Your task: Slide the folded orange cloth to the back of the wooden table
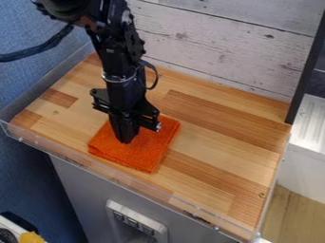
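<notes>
Though closed, the jaws (127,140) right over the middle of the folded orange cloth (145,155); contact unclear

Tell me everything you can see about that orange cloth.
The cloth is bright orange with a slightly rough, towel-like look. It seems folded into a rough square, with layered edges along its near side. It lies flat on the wooden counter, near the clear front rim. The end effector points down over its upper left part, hiding some of it; whether they touch is unclear.
</notes>
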